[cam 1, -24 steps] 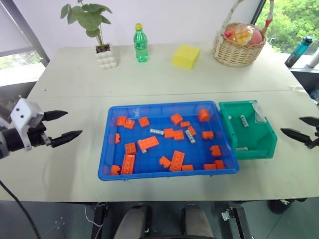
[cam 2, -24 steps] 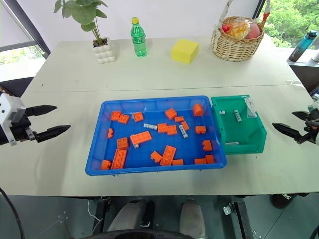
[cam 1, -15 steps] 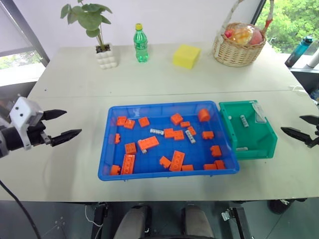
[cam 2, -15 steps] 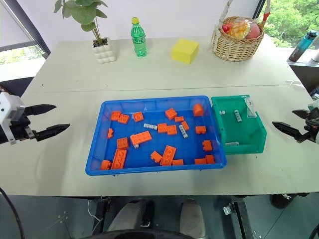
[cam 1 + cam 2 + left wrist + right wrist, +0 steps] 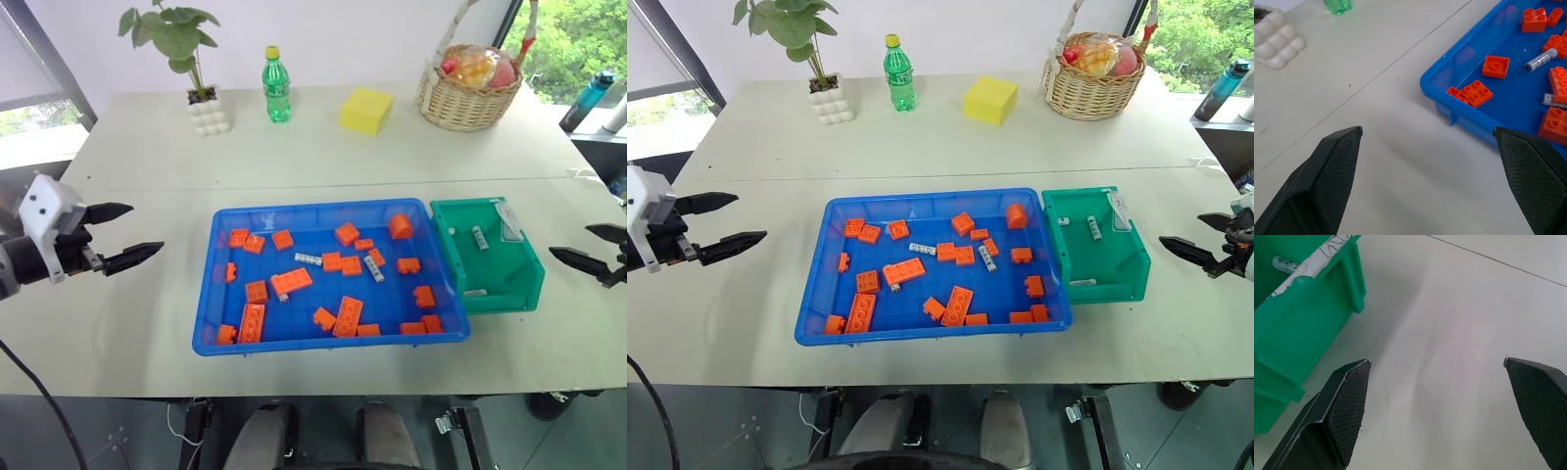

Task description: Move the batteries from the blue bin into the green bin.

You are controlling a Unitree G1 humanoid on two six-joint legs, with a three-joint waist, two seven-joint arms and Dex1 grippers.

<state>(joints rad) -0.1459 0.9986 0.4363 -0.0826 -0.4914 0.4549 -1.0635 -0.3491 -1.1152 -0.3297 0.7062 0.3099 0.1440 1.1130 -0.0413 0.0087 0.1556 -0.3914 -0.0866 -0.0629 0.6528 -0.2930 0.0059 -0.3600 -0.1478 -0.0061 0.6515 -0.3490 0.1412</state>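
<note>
- Left pincer (image 5: 125,235): spread wide and holding nothing, hovering over the bare worktop (image 5: 137,166), well to the left of the blue bin (image 5: 217,277), fingertips aimed toward it.
- Blue bin: wide and shallow, lying mid-worktop, scattered all over with orange bricks (image 5: 291,282).
- Batteries in the blue bin: one (image 5: 309,259) lying flat near the middle, just left of an orange brick; another (image 5: 374,269) tilted on a slant a little to the right; possibly a third small silvery end peeking out under the long brick, too small to be sure.
- Green bin (image 5: 529,272): pressed up against the right wall of the blue bin, sloped open side facing the right pincer.
- Batteries in the green bin: one (image 5: 480,238) lying on the floor toward the back, another (image 5: 475,293) at the near wall.
- Right pincer (image 5: 591,250): gaping open, empty, poised over the worktop just right of the green bin, not touching it.
- Along the far edge: potted plant (image 5: 191,59), green bottle (image 5: 276,86), yellow block (image 5: 366,111), wicker basket (image 5: 468,98).
</note>
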